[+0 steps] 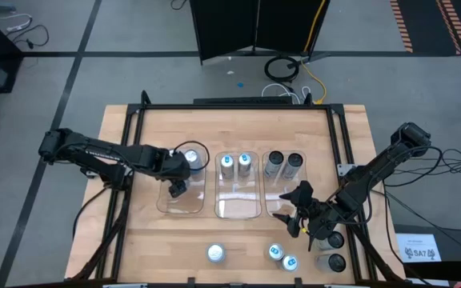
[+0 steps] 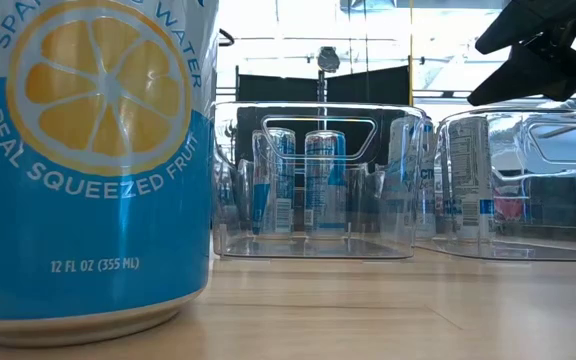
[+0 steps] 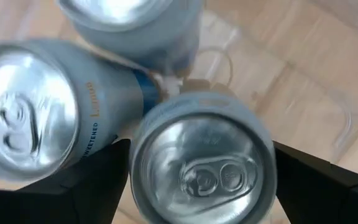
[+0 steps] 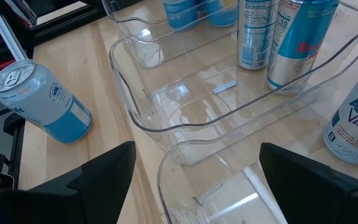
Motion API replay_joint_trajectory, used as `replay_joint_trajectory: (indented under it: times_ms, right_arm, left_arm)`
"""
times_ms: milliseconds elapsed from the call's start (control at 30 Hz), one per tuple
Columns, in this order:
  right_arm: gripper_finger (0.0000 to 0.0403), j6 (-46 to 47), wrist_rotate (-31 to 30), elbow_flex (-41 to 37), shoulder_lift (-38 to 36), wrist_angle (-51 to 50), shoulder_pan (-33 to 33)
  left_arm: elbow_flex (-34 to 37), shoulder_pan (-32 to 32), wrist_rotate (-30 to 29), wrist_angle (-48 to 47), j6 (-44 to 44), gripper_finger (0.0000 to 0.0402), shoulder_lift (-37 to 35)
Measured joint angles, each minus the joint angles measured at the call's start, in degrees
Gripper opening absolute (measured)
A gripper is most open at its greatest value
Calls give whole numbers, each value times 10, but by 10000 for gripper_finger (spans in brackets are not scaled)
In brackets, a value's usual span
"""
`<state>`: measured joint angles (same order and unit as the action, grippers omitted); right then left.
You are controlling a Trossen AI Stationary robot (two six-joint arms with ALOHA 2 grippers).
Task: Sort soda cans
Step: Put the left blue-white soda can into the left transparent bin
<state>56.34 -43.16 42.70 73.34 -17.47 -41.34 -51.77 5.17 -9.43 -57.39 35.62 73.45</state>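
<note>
My left gripper [image 1: 181,170] reaches over the left clear bin [image 1: 184,200]. In the left wrist view it is open around a silver-topped can [image 3: 204,168], which is upright beside two other silver-topped cans [image 3: 36,118] [image 3: 135,18]. Two blue-topped cans [image 1: 236,162] stand in the middle bin [image 1: 238,210] and two dark cans [image 1: 284,162] in the right bin [image 1: 278,204]. My right gripper [image 1: 298,210] [image 4: 197,180] hangs open above the right bin's near end and touches nothing. My left gripper is open around the silver-topped can just under the top rim [image 3: 138,168], with one finger [image 3: 98,186] on each side. The fingers come from above, pointing down. The can is upright; its base is hidden beneath it.
On the near table strip stand a silver-topped can [image 1: 215,254] [image 2: 88,160], two blue-topped cans [image 1: 282,256] and two dark cans [image 1: 335,250]. A blue can [image 4: 42,102] shows in the right wrist view. A black frame [image 1: 134,120] borders the tabletop.
</note>
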Motion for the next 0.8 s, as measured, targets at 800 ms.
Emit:
replay_joint_trajectory:
  times_ms: [800]
  right_arm:
    - [336, -1, 3, 0, 0, 20, 0]
  left_arm:
    - [-135, 1, 30, -168, 92, 364, -2]
